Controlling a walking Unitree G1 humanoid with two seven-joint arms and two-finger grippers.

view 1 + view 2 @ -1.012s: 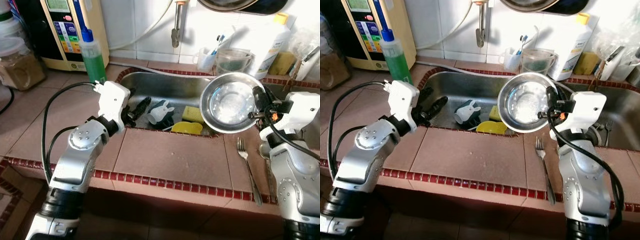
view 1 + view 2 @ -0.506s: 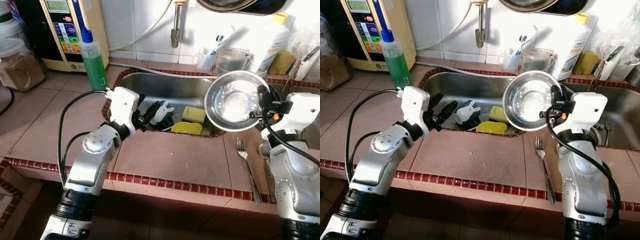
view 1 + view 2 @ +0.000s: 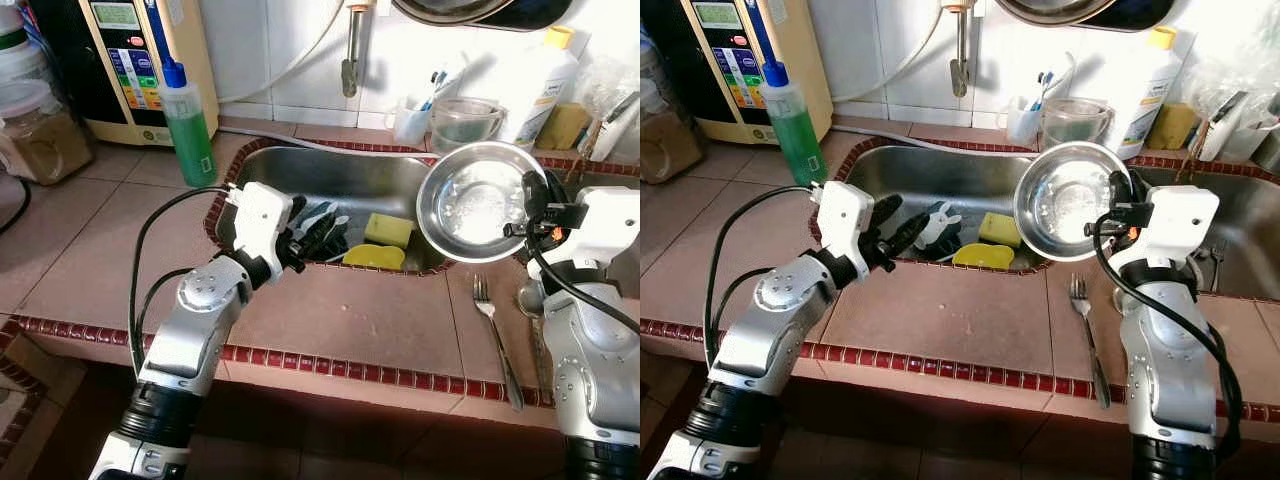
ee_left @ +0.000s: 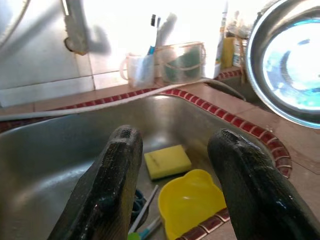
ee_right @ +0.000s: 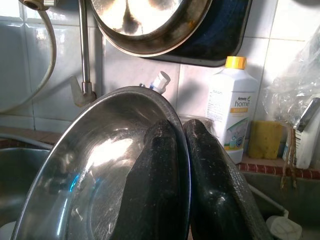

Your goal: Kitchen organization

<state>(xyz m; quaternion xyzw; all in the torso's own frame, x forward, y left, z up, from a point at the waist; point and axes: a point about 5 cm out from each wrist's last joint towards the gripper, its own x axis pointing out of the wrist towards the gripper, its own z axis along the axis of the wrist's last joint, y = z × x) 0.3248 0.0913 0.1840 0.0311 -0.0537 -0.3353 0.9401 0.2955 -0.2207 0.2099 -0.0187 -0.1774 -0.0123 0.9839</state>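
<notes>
Your right gripper (image 5: 182, 165) is clamped on the rim of the steel bowl (image 3: 477, 199), one black finger inside the rim and one outside, and it holds the bowl tilted up in the air over the right end of the sink (image 3: 340, 178), above the red-tiled edge. Your left gripper (image 4: 172, 165) has its two fingers spread apart with nothing between them, and it reaches over the near left edge of the sink, pointing level across the basin. Beyond its fingertips lie a yellow sponge (image 4: 167, 160) and a yellow plastic cup (image 4: 191, 201) on the sink floor, the cup nearer the front wall and the sponge just behind it. A small white figure (image 3: 936, 220) rests in the basin just past the left gripper. On the counter (image 3: 350, 310) in front of the bowl, a fork (image 3: 497, 338) lies lengthwise near your right arm. A green soap bottle (image 3: 188, 122) stands at the sink's left back corner, and a white detergent bottle (image 5: 233, 110) stands against the tiled wall behind the bowl.
</notes>
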